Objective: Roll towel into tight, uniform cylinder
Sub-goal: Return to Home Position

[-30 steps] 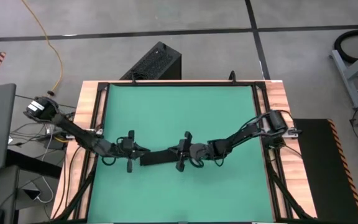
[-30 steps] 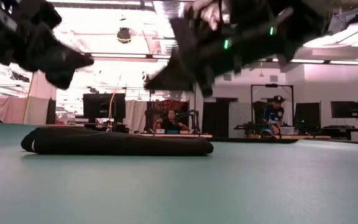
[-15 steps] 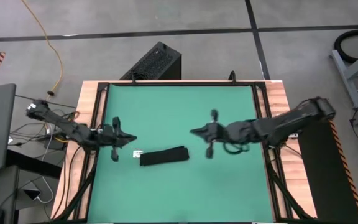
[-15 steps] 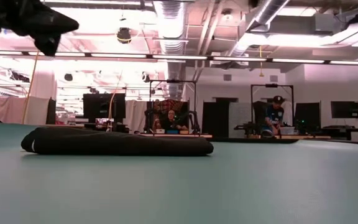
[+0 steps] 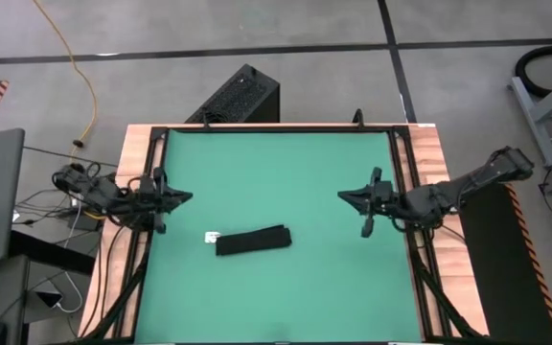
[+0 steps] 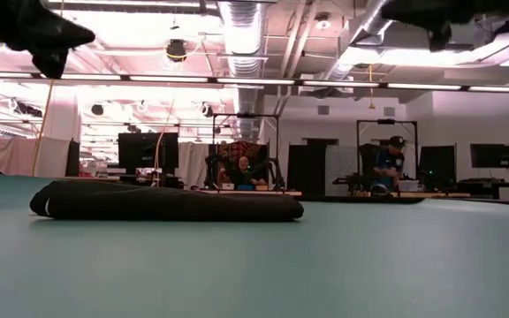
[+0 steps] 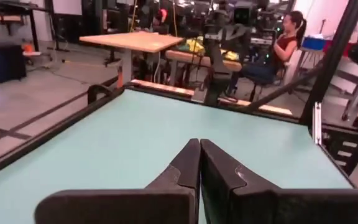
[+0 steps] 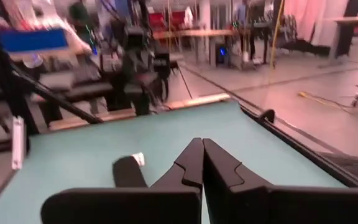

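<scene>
On mat [image 5: 276,163]: towel [image 5: 253,241] rolled | left gripper [image 5: 182,198], right gripper [image 5: 348,196] near edges, jaws pressed together

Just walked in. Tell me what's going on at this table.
Nothing is being handled right now. The black towel lies rolled into a low cylinder on the green mat, its white tag at one end. The left gripper and right gripper are shut and empty, off at the mat's sides.
</scene>
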### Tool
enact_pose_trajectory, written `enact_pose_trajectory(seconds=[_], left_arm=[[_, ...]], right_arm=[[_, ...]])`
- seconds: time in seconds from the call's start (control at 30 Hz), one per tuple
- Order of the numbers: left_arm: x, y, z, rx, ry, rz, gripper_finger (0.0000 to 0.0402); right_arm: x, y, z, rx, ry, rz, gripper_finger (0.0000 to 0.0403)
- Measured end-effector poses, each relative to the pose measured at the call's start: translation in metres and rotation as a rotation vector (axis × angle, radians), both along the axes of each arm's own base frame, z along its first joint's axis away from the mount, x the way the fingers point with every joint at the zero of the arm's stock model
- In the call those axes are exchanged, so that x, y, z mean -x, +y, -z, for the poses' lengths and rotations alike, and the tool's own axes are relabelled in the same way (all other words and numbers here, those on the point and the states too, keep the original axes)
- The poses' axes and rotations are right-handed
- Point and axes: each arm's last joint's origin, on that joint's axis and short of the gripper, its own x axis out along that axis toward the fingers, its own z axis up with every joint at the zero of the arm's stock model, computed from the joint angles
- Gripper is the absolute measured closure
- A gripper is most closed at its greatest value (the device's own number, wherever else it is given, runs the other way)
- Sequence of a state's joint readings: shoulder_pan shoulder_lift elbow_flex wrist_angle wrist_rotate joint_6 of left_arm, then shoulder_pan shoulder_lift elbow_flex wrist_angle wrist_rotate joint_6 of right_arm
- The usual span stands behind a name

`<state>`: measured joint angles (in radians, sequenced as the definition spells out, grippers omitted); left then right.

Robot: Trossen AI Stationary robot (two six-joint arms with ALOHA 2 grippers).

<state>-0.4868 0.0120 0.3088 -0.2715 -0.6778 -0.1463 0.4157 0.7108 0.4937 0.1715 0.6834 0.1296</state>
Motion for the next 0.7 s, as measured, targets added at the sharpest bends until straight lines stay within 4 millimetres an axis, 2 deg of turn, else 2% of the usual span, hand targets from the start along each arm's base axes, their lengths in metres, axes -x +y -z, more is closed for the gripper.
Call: enact_pose_trajectory(seconds=[0.23,0.37,0.43,0.7], left_arm=[[-0.01,-0.006,0.029,0.026,0.039,0.029,0.0401],[-0.017,-0.01,0.051,0.086,0.057,0.036,0.0402],[-0.02,-0.011,0.062,0.1,0.055,0.016,0.0402],[-0.023,-0.012,0.065,0.057,0.073,-0.002,0.0402]], right_arm=[[0.028,-0.008,0.053,-0.026,-0.193,-0.02,0.038],[0.04,-0.013,0.083,-0.107,-0.298,-0.031,0.038],[0.04,-0.013,0.087,-0.12,-0.268,-0.029,0.0379],[0.039,-0.007,0.097,-0.081,-0.171,-0.063,0.0378]])
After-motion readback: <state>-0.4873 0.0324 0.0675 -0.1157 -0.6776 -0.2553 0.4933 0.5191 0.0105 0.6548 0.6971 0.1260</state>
